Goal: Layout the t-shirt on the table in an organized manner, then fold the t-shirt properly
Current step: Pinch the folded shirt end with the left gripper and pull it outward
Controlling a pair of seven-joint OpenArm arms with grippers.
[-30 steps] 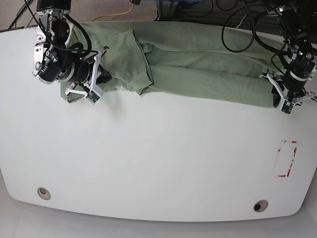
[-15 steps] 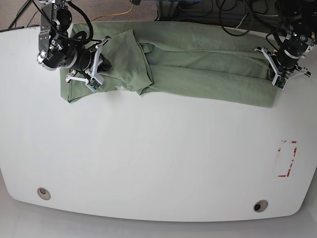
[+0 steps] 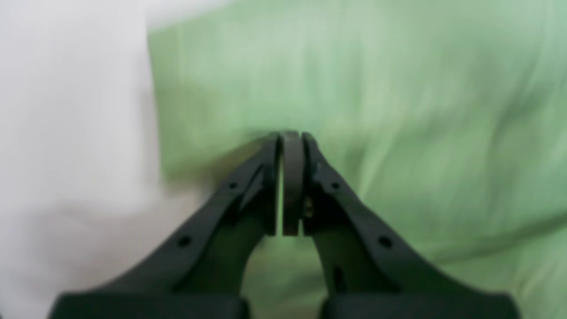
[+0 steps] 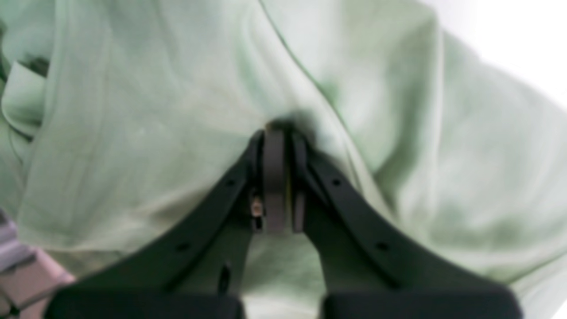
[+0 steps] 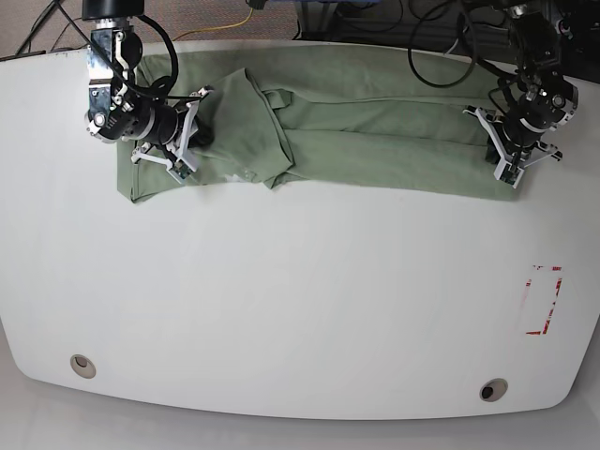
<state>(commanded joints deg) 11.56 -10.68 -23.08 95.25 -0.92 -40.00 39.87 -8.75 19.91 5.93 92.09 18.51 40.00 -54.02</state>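
The pale green t-shirt (image 5: 375,141) lies as a long folded band along the far edge of the white table (image 5: 300,300), with one sleeve flap (image 5: 253,122) turned over near its left end. My right gripper (image 5: 197,136) is over that left end, shut, and its tips press into puckered cloth (image 4: 133,110). At the band's right end my left gripper (image 5: 502,155) is also shut. Its tips rest on the t-shirt (image 3: 398,88) close to the cloth's edge, with bare table (image 3: 66,110) beside it. No cloth shows between either pair of pads.
A red tape rectangle (image 5: 542,300) marks the table's right side. Two grommet holes (image 5: 82,366) (image 5: 492,389) sit near the front edge. Black cables (image 5: 450,37) and a yellow cable (image 5: 234,23) run behind the table's far edge.
Both grippers have moved from the t-shirt's near edge toward the far side and now sit over the cloth. The t-shirt itself has barely shifted.
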